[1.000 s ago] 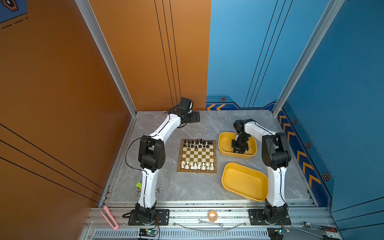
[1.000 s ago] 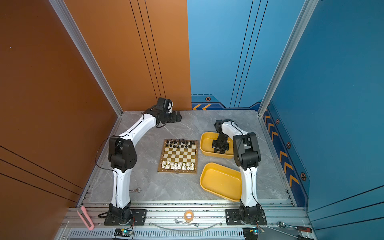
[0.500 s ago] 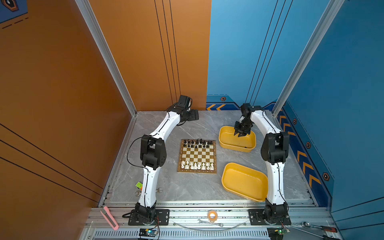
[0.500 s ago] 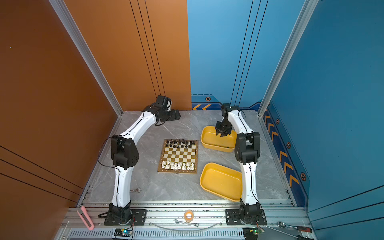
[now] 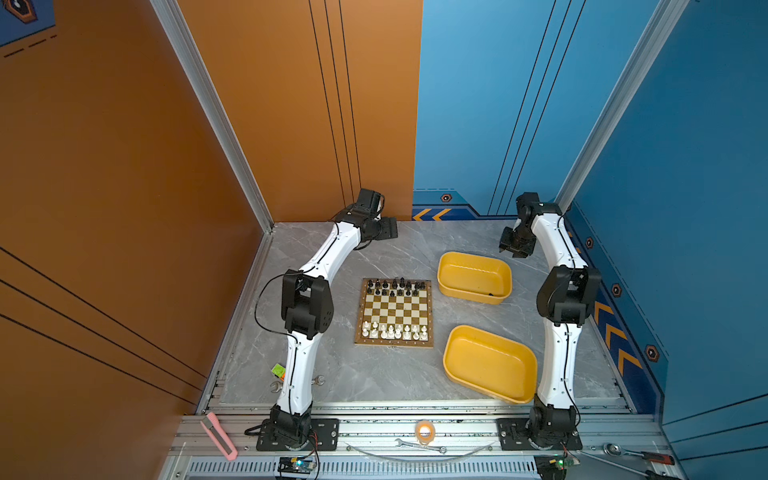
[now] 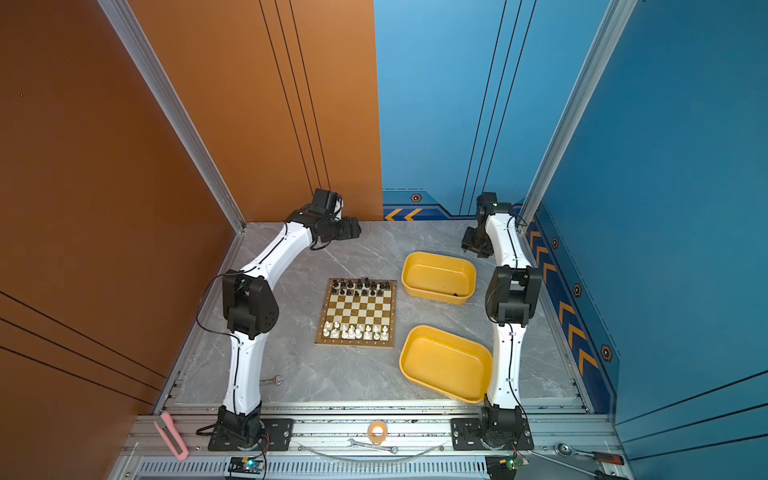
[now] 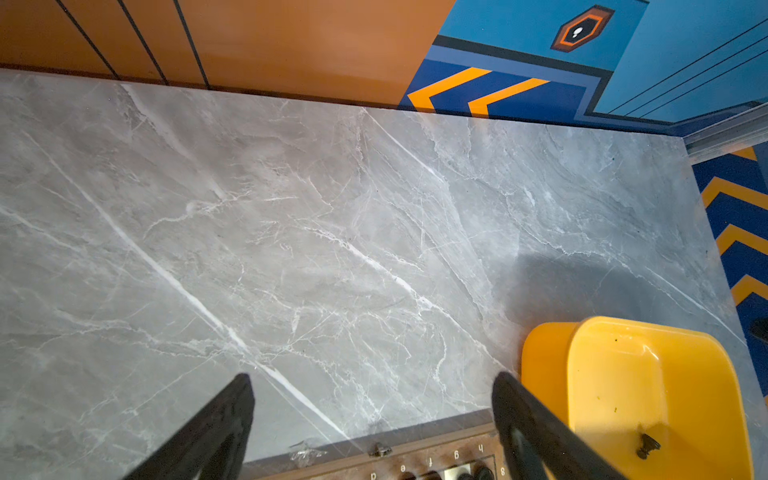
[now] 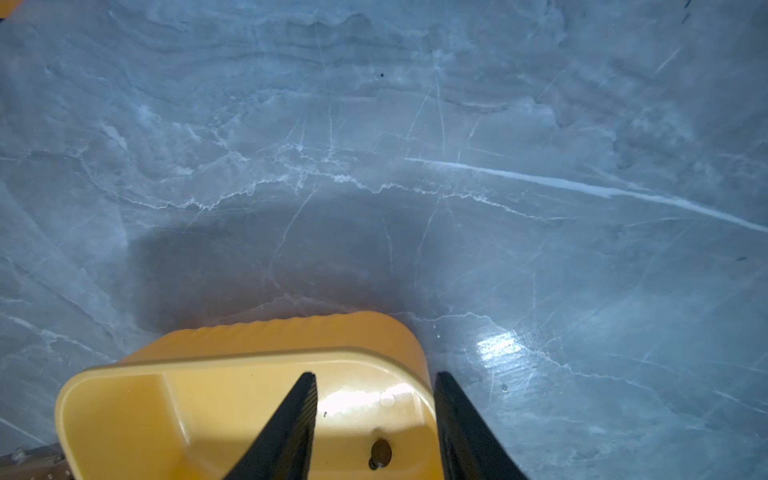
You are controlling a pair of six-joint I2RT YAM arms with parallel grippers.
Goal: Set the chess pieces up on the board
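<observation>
A grey marble table (image 5: 332,374) seen from above, with an arm on each side.

Near the far edge, just left of the middle, the left gripper (image 5: 384,228) hangs over bare table, its fingers (image 7: 232,399) spread wide and holding nothing.

At the middle lies the board (image 5: 395,309). Black chess pieces (image 5: 395,286) fill its far rows and white pieces (image 5: 395,331) its near rows; they are too small to count.

To the right of the board are two yellow trays. The far tray (image 5: 469,276) holds one stray black piece (image 5: 491,294) close to its near right corner. The near tray (image 5: 488,363) looks empty.

By the far right corner, the right gripper (image 5: 513,247) hovers beyond the far tray, fingers (image 8: 291,415) apart with nothing between them.

The step in hand is probably fetching that last piece. To do it well, the right fingers should straddle it squarely, mind the tray wall just beside it, close gently, lift clear of the rim, and set it down without knocking its neighbours.

Both top views show the piece only as a dark speck. The left wrist view shows its turned shape (image 7: 646,446), apparently on its side, and the board's lettered far border (image 7: 415,461). The right wrist view shows it (image 8: 380,453) in the tray's corner.
</observation>
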